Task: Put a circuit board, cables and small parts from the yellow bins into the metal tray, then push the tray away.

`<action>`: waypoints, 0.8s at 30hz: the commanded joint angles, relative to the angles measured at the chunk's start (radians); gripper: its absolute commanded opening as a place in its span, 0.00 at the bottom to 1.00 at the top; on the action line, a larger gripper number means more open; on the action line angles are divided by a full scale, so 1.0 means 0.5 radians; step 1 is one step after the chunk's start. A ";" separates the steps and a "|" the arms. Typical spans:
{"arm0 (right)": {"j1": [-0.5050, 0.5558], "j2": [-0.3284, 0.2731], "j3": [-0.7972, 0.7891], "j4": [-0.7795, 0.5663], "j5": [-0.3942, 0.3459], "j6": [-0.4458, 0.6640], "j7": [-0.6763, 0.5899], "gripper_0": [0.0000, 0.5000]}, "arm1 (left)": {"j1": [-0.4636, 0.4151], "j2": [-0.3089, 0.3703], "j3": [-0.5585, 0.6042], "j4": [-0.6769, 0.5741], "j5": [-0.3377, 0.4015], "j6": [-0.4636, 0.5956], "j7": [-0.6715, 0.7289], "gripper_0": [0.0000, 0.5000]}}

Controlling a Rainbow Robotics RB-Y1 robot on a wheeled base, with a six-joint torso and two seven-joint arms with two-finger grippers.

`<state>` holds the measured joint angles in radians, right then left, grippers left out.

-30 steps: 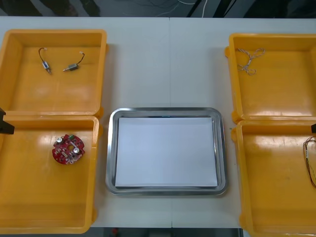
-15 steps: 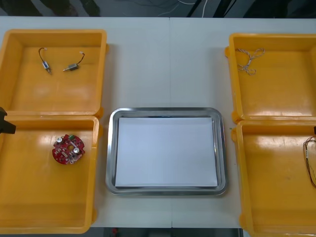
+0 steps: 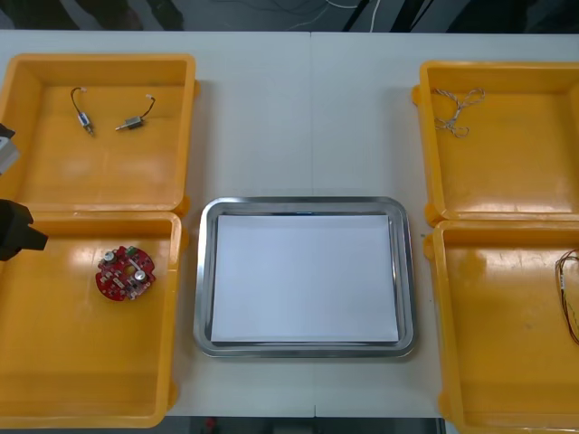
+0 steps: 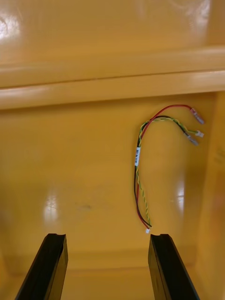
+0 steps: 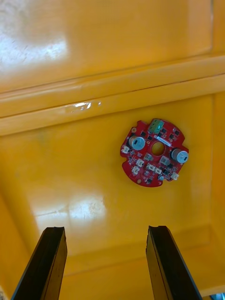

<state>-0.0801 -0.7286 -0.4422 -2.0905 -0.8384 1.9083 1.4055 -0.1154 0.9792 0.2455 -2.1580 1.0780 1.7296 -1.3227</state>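
The left end effector (image 5: 105,229) hovered wide open over the near left bin (image 3: 63,371), with the circuit board (image 5: 154,158) lying beyond its fingers. The right end effector (image 4: 108,236), also wide open, hung over the red and yellow cable (image 4: 137,156). The tray (image 3: 204,280) sat mid-surface.

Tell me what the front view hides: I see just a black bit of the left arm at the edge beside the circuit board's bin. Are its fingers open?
Observer: Yes. In the left wrist view the left gripper is open, facing the floor of the left bin, with nothing between its fingers. The circuit board lies beyond them.
Operator: And the right gripper?
Observer: The right gripper is open too, facing the floor of the right bin, holding nothing.
Operator: I see only part of a cable at the right edge. What is it like?
Observer: The red and yellow cable lies on the bin floor, with a small white label on it and its near end close to one finger.
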 commanded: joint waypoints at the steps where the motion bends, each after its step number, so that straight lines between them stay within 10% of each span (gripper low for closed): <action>1: 0.194 -0.083 -0.165 -0.016 -0.140 -0.135 0.100 1.00 | -0.008 0.097 -0.107 -0.059 -0.015 -0.155 -0.309 1.00; 24: 0.645 -0.080 -0.131 0.015 -0.164 -0.712 0.456 1.00 | -0.094 0.100 -0.565 -0.114 -0.079 -0.606 -0.419 1.00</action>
<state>0.2191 -0.7298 -0.5220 -2.0896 -0.9269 1.5640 1.6050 -0.1312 0.9819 -0.0070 -2.1868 1.0508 1.4601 -1.4288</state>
